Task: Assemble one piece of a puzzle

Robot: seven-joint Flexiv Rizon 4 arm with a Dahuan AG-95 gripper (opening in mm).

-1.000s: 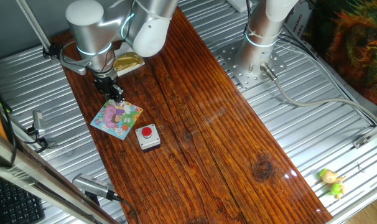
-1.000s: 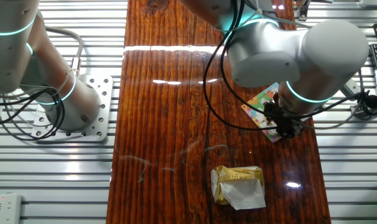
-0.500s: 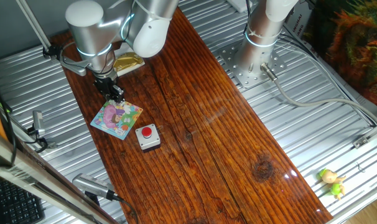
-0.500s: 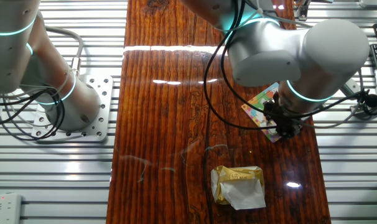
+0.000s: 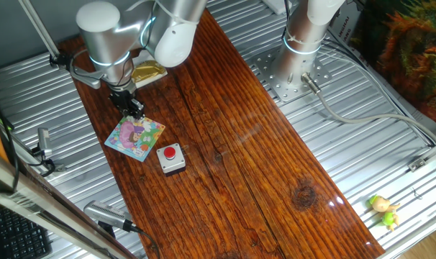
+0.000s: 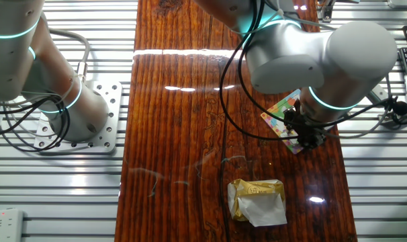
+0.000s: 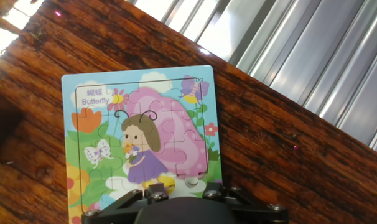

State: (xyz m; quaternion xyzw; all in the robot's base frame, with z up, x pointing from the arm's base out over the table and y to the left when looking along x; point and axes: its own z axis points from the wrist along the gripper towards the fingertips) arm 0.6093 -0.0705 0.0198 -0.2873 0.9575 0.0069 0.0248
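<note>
The puzzle (image 5: 135, 136) is a small square board with a pink-purple butterfly girl. It lies flat near the table's left edge. It also shows in the other fixed view (image 6: 281, 116) and fills the hand view (image 7: 139, 140). My gripper (image 5: 134, 110) stands upright, low over the board's far edge. In the other fixed view the gripper (image 6: 305, 136) is at the board's near corner. In the hand view the gripper (image 7: 183, 186) sits over the board's bottom edge, with a small white round spot (image 7: 190, 182) between the jaws. The fingertips show past the hand body.
A grey box with a red button (image 5: 171, 158) sits just right of the puzzle. A yellowish-gold box (image 5: 147, 72) lies behind the gripper; it also shows in the other fixed view (image 6: 258, 199). A second arm's base (image 5: 301, 50) stands on the ribbed metal surface. A small toy (image 5: 383, 210) lies far right.
</note>
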